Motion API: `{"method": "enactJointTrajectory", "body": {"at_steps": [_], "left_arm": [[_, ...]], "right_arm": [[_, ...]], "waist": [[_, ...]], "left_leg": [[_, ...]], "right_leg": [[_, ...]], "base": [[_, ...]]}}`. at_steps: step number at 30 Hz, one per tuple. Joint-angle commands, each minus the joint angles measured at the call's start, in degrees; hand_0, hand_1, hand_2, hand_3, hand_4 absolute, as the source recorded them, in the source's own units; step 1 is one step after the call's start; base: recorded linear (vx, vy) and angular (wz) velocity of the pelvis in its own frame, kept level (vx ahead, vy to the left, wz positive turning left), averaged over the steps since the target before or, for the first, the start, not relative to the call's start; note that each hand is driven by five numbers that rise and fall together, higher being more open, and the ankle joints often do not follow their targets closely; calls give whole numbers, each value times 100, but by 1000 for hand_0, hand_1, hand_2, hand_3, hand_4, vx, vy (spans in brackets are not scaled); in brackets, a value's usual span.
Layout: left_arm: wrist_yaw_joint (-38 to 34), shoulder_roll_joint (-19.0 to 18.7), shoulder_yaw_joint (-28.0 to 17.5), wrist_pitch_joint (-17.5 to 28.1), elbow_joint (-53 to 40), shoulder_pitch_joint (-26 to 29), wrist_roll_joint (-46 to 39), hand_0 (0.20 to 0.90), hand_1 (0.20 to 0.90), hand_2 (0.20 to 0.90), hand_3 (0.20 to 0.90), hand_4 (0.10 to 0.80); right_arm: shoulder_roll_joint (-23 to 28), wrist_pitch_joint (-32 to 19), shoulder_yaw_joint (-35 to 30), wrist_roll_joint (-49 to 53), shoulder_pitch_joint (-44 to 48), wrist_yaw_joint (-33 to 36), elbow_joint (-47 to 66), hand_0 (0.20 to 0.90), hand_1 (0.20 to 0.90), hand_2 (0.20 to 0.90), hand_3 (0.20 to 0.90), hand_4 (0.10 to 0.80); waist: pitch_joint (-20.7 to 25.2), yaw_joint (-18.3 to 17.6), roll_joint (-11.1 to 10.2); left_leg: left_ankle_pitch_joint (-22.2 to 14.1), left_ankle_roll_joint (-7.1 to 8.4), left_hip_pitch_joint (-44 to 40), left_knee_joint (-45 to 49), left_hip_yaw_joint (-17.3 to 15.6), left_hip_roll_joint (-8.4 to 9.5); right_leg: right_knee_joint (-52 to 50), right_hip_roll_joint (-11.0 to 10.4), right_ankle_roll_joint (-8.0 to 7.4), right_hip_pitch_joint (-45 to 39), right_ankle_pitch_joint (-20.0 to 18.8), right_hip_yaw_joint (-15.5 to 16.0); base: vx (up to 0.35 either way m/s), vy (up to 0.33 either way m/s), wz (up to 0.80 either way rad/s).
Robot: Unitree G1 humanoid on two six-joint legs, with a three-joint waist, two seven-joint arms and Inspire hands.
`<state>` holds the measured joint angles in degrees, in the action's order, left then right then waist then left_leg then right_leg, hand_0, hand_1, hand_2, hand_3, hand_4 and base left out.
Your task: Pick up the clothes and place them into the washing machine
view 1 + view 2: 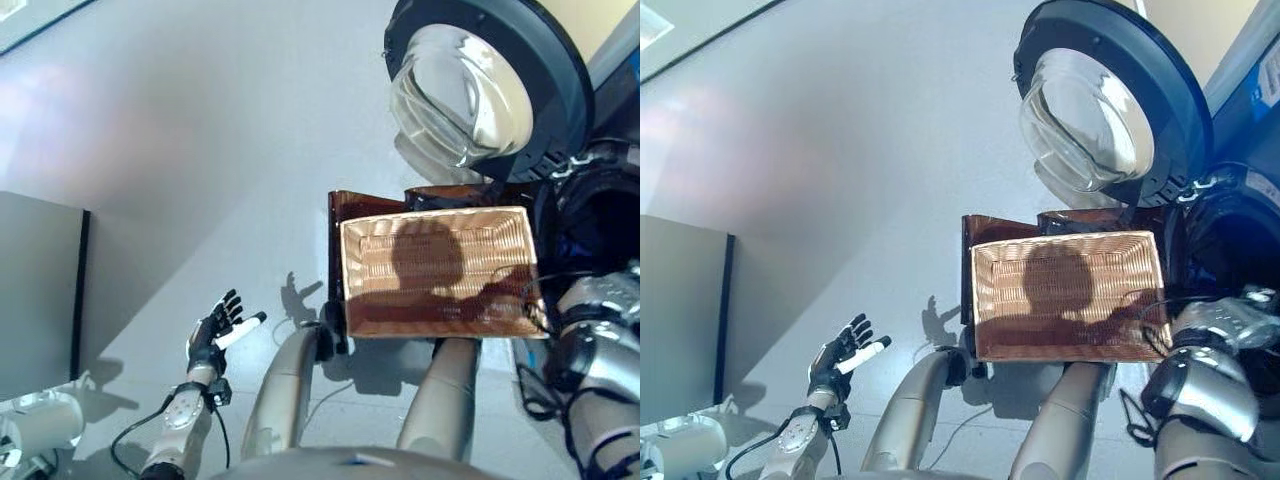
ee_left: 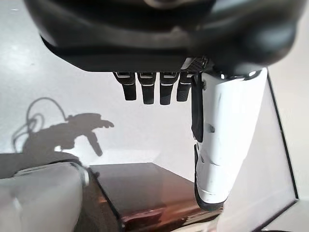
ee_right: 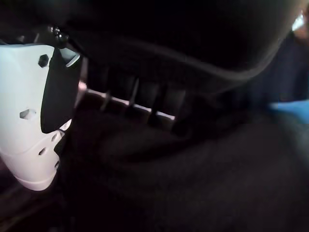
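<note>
- The floor (image 1: 200, 150) was a smooth, pale grey surface with a soft sheen, and shadows lay across it near the basket.
- A flat grey panel (image 1: 40, 290) with a dark edge stood at the left side of the scene.
- The washing machine (image 1: 1240, 130) stood at the upper right, its round door (image 1: 480, 80) swung open; the door had a thick dark rim around a bulging clear glass bowl.
- A rectangular wicker basket (image 1: 436, 272) sat just below the door, light tan, finely woven, with sloping walls; no clothes showed on its woven bottom.
- The basket rested on a dark brown glossy stand (image 1: 350, 205), whose smooth top also showed in the left wrist view.
- The left hand (image 1: 213, 333) hung over the floor, well apart from the basket, its dark fingers (image 2: 145, 89) straight and slightly spread, the white-covered thumb standing out; it held and touched nothing.
- The right hand (image 3: 34, 121) was in a dark place to the right of the basket, toward the machine; its white thumb cover showed in its wrist view, but whether its fingers were closed on anything could not be told.
- Dark cloth (image 3: 193, 183) with soft folds filled the right wrist view past that hand; these looked like the clothes, lying close against the hand.
</note>
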<state>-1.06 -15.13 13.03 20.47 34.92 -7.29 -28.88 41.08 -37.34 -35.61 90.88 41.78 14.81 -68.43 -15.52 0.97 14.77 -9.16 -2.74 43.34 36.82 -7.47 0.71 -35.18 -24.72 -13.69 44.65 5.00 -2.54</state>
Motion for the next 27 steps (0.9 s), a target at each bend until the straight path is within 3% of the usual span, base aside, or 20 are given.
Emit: {"method": "enactJointTrajectory", "body": {"at_steps": [1, 10, 27], "left_arm": [[-108, -431, -176, 399, -163, -134, 24, 900, 900, 900, 900, 800], [-266, -461, -322, 416, -189, -224, 43, 900, 900, 900, 900, 800], [-385, -538, -431, 435, -143, -248, 132, 900, 900, 900, 900, 800]], "right_arm": [[1048, -641, 242, -460, 49, 75, 94, 200, 200, 200, 200, 300], [1664, -796, 1, -861, -345, 594, -89, 200, 200, 200, 200, 300], [1543, -808, -110, -989, -671, 1088, -652, 200, 200, 200, 200, 300]], "waist": [[318, -51, 27], [275, -214, 34], [367, -267, 19]], "left_leg": [[12, 532, -274, -298, 269, -191], [-41, 545, -240, -234, 217, -236], [-113, 479, -177, -233, 46, -225]], "right_leg": [[-276, 248, 588, 161, -196, -3], [-425, 286, 620, 282, -154, -61], [-416, 318, 626, 480, -256, -234]], "base": [[12, 14, 6], [1, -1, -2], [1, 10, -4]]}}
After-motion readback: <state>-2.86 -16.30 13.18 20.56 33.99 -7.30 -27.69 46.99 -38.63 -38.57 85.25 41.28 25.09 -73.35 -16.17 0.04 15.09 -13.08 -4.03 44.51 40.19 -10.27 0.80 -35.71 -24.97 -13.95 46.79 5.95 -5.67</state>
